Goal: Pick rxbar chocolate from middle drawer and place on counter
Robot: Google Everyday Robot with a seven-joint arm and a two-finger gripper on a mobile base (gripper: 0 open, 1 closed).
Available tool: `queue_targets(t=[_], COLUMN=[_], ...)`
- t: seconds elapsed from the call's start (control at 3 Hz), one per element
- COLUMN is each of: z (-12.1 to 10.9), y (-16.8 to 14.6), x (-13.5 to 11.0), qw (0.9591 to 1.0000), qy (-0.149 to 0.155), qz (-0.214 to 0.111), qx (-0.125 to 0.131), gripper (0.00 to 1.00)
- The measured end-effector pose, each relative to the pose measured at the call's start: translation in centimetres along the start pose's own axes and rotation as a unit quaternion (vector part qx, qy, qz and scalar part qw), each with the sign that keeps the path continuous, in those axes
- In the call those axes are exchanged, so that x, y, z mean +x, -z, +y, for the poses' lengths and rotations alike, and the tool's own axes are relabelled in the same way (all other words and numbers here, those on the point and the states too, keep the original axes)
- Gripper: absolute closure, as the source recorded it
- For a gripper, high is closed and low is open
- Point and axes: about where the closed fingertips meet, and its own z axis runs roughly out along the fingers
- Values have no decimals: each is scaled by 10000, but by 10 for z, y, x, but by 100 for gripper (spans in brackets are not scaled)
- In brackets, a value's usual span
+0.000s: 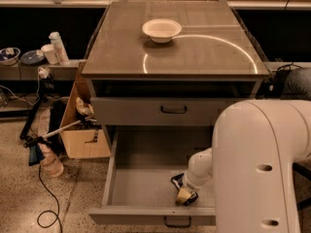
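The middle drawer (146,178) is pulled out below the cabinet, its grey floor showing. My gripper (184,190) reaches down into the drawer's front right part, close to the floor, at the end of my white arm (257,169). A small dark shape (176,180) lies against the gripper's left side; I cannot tell whether it is the rxbar chocolate or part of the gripper. No other bar shows on the drawer floor. The counter (204,47) with its white arc line lies above.
A white bowl (162,29) stands on the counter's far middle. The upper drawer (173,109) with a black handle is closed. A cardboard box (82,130), cables and a bottle (50,160) sit on the floor to the left. My arm fills the lower right.
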Motion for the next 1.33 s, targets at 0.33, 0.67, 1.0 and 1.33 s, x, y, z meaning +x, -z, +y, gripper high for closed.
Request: queue_targets(t=[0.33,0.67,1.0,1.33], z=[0,0,0,0], y=[0,0,0,6], x=[0,0,0,-2], qw=[10000,10000,10000,10000], qy=[0,0,0,0], qz=[0,1,1,1], qx=[0,-1,-1,-1], gripper=[78,100,100,100])
